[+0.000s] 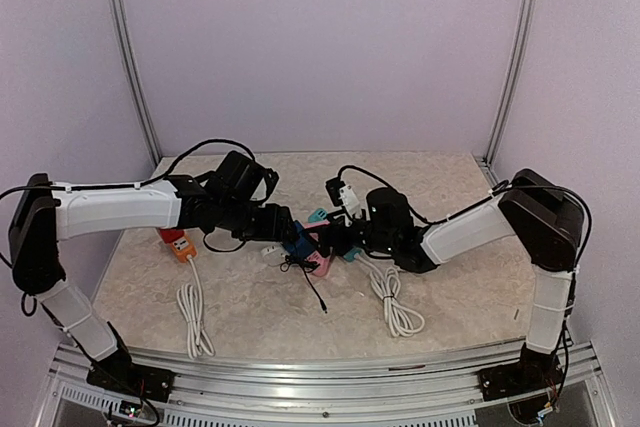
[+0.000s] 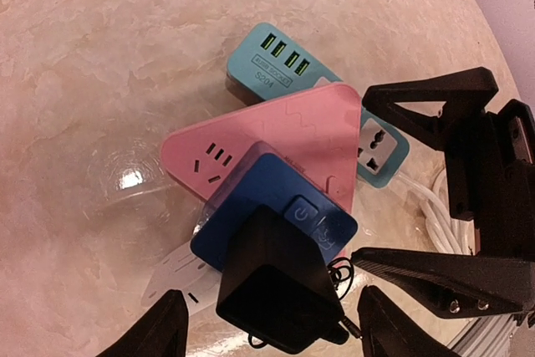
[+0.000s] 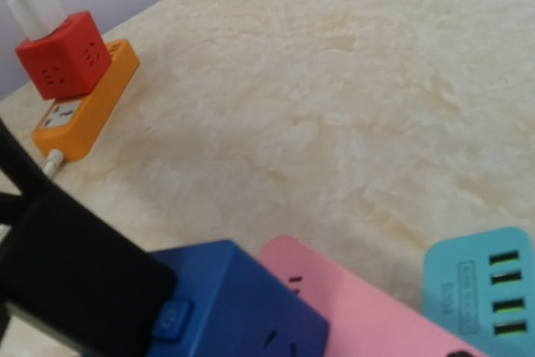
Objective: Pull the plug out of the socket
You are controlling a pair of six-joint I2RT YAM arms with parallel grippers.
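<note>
At the far left of the table (image 1: pixel 250 322), an orange power strip (image 1: pixel 178 244) is lying with a red cube socket (image 3: pixel 63 56) standing on it, and a white charger (image 3: pixel 35 6) is sitting on top of the cube. A coiled white cable (image 1: pixel 192 317) is trailing from the strip toward the near edge.

The left gripper (image 2: pixel 274 307) is reaching in to the cluster of sockets at the middle. Its fingers (image 2: pixel 163 332) are standing apart on either side of the black plug (image 2: pixel 276 290), with a gap showing on the left side, so it is not clamping anything. The plug is resting tilted against the face of a blue cube socket (image 2: pixel 267 206). Whether its pins are seated in the cube cannot be told. A thin black cord (image 1: pixel 312 287) is running from the cluster toward the near edge.

The blue cube is sitting on a pink power strip (image 2: pixel 276 135), and a teal power strip (image 2: pixel 280 64) with four green-lit ports is lying just behind the pink one, touching it.

The right gripper (image 2: pixel 360 176) is coming in from the right with its fingers (image 2: pixel 430 106) spread wide. The near end of the teal strip is lying below them, and no grip is visible. A second white cable (image 1: pixel 395 309) is coiling below the right arm.
</note>
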